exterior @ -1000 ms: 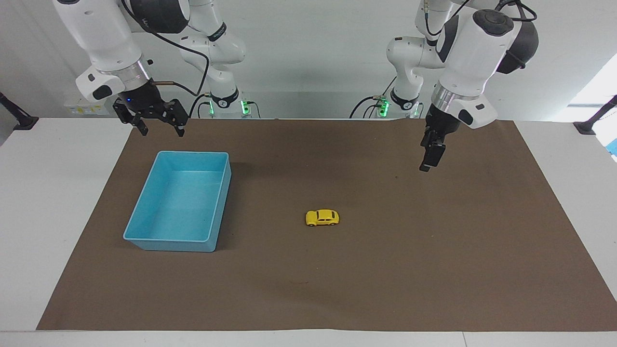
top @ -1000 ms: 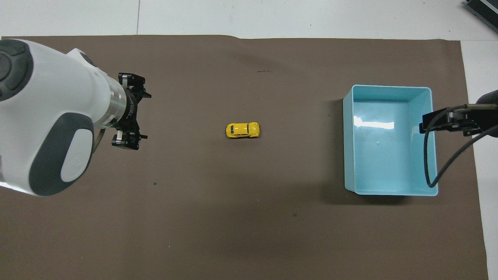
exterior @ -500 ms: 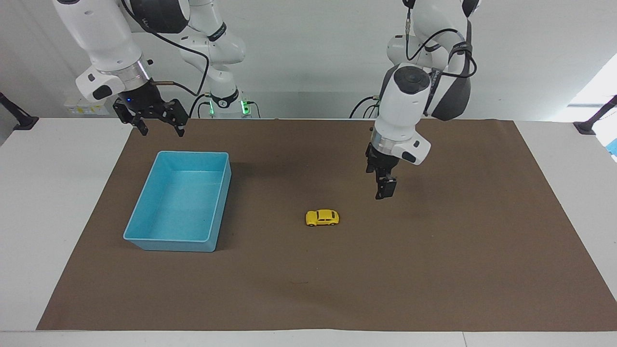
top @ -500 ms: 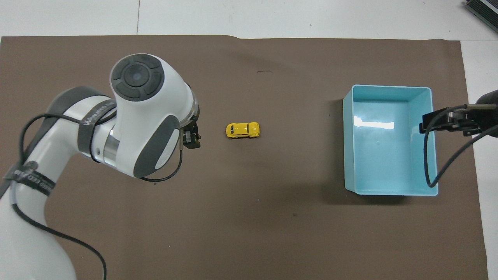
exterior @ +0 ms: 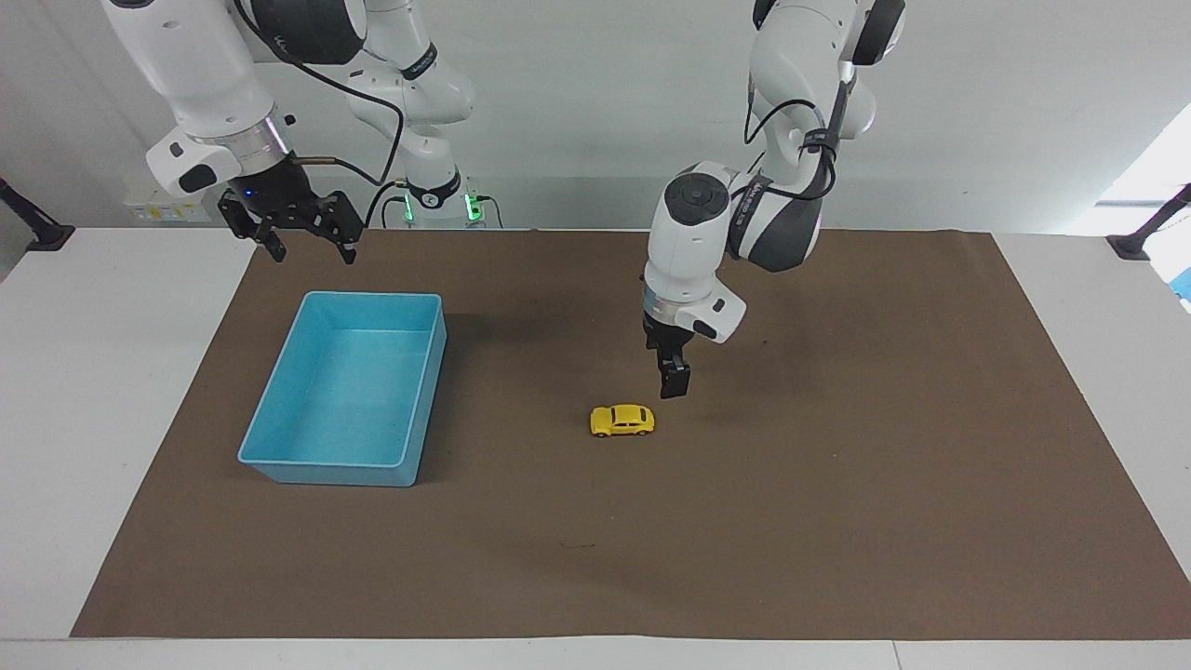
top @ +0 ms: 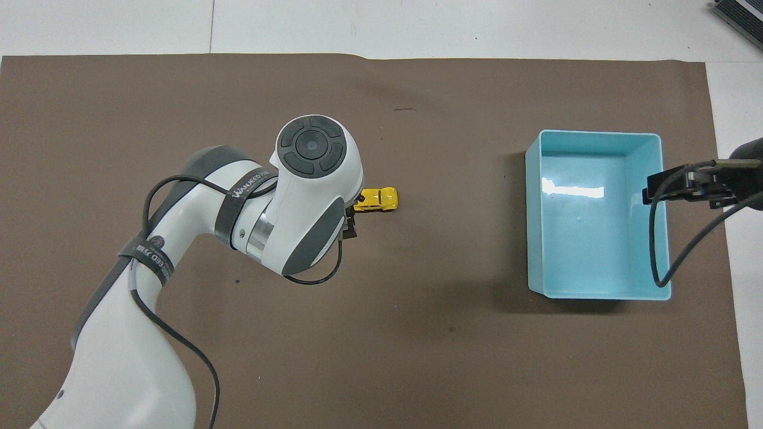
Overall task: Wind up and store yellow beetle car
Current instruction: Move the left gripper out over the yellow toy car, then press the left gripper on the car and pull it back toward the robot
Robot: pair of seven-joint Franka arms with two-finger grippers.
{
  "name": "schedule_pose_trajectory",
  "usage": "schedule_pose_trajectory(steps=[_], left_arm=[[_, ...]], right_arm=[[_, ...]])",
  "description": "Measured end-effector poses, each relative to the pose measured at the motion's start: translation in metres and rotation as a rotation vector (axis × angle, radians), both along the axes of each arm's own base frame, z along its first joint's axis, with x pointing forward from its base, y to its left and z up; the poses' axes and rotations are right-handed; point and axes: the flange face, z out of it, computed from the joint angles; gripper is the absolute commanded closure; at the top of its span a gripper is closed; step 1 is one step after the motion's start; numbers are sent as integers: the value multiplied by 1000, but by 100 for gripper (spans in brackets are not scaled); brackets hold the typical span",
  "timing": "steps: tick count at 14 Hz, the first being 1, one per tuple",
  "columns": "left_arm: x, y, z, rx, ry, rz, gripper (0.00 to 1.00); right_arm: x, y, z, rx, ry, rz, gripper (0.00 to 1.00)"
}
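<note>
The yellow beetle car stands on its wheels in the middle of the brown mat, partly covered by the left wrist in the overhead view. My left gripper points down, low over the mat just beside the car toward the left arm's end, open and not touching it; the overhead view shows only its tip under the wrist. The light-blue bin stands empty toward the right arm's end. My right gripper hangs open in the air by the bin's robot-side end, holding nothing, and waits.
The brown mat covers most of the white table. Black clamp posts stand at the table's corners nearer the robots. A cable loops from the right wrist over the bin's edge in the overhead view.
The left arm has swung from the left arm's end toward the middle and lowered, bringing its gripper down beside the car. The car, the bin and the right arm have not moved.
</note>
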Motion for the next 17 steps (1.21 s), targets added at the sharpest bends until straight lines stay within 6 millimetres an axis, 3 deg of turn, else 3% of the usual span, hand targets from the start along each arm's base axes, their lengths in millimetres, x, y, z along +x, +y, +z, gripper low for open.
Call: schedule_pose_trajectory(steps=[6,16,17], left_arm=[[24,-41,-51,-16,3,41,0],[18,-47,-89,18,38,30,0],[17,-46,-91,21,41,30,8]], right_arm=[[0,0,0,0,0,0,0],[0,0,0,0,0,0,0],[0,0,0,0,0,0,0]])
